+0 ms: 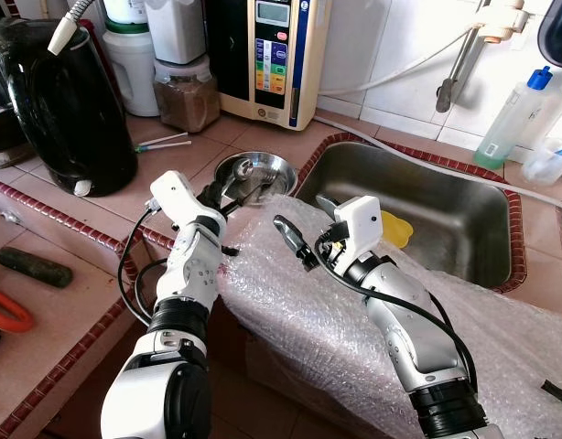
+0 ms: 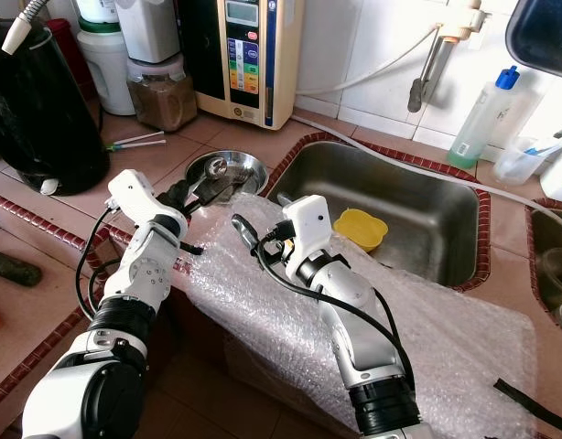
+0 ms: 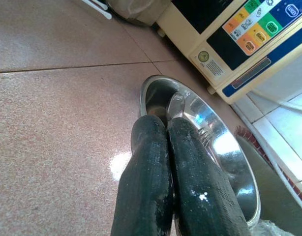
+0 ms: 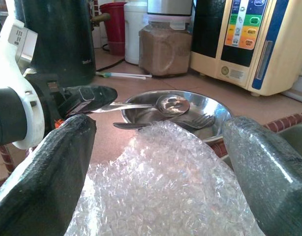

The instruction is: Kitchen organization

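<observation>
Gripping the handle of a shiny metal spoon [image 4: 163, 104], the robot's left end effector [image 4: 94, 96] holds its two black fingers pressed together at the near rim of a shallow round stainless-steel bowl [image 1: 255, 171] on the pinkish tiled bench [image 1: 75, 229]. The spoon's bowl hangs just over the dish, where a metal fork [image 4: 190, 123] lies inside. The right end effector [image 1: 304, 233] hovers with its fingers spread wide over a crumpled sheet of clear bubble wrap [image 1: 345, 311] that drapes across the bench edge, just beside the steel bowl and the stainless-steel sink [image 1: 446, 210]. A small yellow plastic cup [image 2: 360, 227] sits in the sink basin. Behind the bowl, against the white tiled wall, stands a cream-coloured water purifier with coloured buttons [image 1: 270, 57]; next to it sits a clear jar of brown powder [image 1: 186, 96], with a white lidded container [image 1: 132, 55] further along. A large black kettle-like appliance [image 1: 66, 110] stands on the robot's left side of the bench, and two white sticks with green tips [image 1: 162, 142] lie between it and the bowl. A clear plastic bottle with a blue cap [image 1: 512, 119] stands beyond the sink. A dark green cucumber-shaped object [image 1: 34, 266] rests on the lower ledge at the left.
</observation>
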`<state>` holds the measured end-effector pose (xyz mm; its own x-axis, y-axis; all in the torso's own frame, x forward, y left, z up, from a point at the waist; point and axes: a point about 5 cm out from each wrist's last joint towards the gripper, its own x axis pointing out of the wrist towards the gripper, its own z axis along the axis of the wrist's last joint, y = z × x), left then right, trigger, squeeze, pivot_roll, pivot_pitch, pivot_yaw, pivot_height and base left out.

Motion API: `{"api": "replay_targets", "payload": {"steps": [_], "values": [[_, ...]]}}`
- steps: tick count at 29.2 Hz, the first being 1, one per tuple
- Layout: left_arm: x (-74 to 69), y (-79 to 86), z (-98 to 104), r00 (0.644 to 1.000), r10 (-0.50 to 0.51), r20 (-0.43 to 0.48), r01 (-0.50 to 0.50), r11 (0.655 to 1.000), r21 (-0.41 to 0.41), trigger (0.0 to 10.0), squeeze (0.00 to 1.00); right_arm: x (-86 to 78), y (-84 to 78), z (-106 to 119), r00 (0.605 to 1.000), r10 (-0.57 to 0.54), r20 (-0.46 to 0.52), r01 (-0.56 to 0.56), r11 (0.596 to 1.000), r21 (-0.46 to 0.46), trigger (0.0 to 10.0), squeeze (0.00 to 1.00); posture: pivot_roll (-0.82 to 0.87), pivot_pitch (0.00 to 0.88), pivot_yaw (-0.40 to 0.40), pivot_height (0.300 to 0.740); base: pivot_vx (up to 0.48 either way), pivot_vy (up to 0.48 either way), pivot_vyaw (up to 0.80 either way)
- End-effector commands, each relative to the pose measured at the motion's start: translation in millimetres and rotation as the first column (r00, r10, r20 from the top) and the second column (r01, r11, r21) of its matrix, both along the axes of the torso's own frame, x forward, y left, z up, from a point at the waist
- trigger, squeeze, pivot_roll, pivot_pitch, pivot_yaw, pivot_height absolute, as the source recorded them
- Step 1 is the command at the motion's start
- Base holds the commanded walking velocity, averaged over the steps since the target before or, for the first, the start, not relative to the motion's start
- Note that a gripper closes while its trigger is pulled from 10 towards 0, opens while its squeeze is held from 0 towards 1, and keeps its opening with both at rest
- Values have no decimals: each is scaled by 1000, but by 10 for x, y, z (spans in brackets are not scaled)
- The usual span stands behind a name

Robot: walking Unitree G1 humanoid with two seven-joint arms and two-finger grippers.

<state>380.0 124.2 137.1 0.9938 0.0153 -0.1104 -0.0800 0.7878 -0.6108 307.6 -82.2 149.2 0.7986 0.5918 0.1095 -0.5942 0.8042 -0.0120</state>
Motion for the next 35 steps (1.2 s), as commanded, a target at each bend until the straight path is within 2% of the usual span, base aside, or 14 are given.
{"api": "replay_targets", "payload": {"steps": [1,5,9,10,12,14,18,20,21,22,23,24,27,35], "values": [[16,-13,112,999,1,53,0,1000,-26,0,0,24,-27,1,1000,-15,1,15,1000,-2,10000,0,70,0,-24,740,0,0,0],[14,-8,193,994,0,108,2,1000,-21,0,0,29,-16,2,1000,-18,2,18,1000,-1,10000,0,72,0,-24,740,0,0,0],[-2,-47,254,986,-47,158,49,999,-6,0,0,37,-7,-11,1000,-24,-1,24,1000,-2,10000,0,78,0,-25,740,0,0,0],[-31,-109,310,968,-118,223,105,992,67,0,0,47,-19,-10,999,-36,4,36,999,-7,10000,0,80,0,-26,740,0,0,0],[-64,-173,363,946,-173,273,147,983,111,0,0,63,-34,0,999,-46,6,46,999,-4,10000,0,81,0,-28,740,0,0,0],[-98,-247,420,926,-209,315,197,978,69,0,0,93,-60,26,998,-62,6,62,998,11,10000,0,84,0,-32,740,0,0,0],[-172,-388,505,865,-301,401,308,950,49,0,0,215,-168,130,990,-140,-29,143,982,122,10000,0,82,0,-36,740,0,0,0],[-180,-401,510,860,-309,407,317,947,49,0,0,226,-178,138,989,-146,-36,150,979,136,10000,0,82,0,-36,740,0,0,0],[-209,-448,532,837,-340,429,359,933,40,0,0,250,-205,152,986,-157,-61,166,970,176,10000,0,80,0,-36,740,0,0,0],[-209,-448,532,837,-340,429,359,933,40,0,0,250,-205,152,986,-157,-61,166,970,176,10000,0,80,0,-36,740,0,0,0],[-227,-486,541,821,-366,438,387,921,43,0,0,265,-224,157,983,-163,-80,176,963,202,10000,0,80,0,-36,740,0,0,0],[-269,-556,553,789,-412,456,439,897,51,0,0,286,-254,167,979,-168,-116,193,946,258,10000,0,79,0,-36,740,0,0,0],[-324,-641,545,755,-466,461,492,868,72,0,0,306,-276,182,974,-158,-160,204,922,330,10000,0,78,0,-39,740,0,0,0],[-392,-721,490,727,-523,445,541,835,96,0,0,317,-275,249,973,-75,-220,173,865,472,10000,0,78,0,-41,740,0,0,0]]}}
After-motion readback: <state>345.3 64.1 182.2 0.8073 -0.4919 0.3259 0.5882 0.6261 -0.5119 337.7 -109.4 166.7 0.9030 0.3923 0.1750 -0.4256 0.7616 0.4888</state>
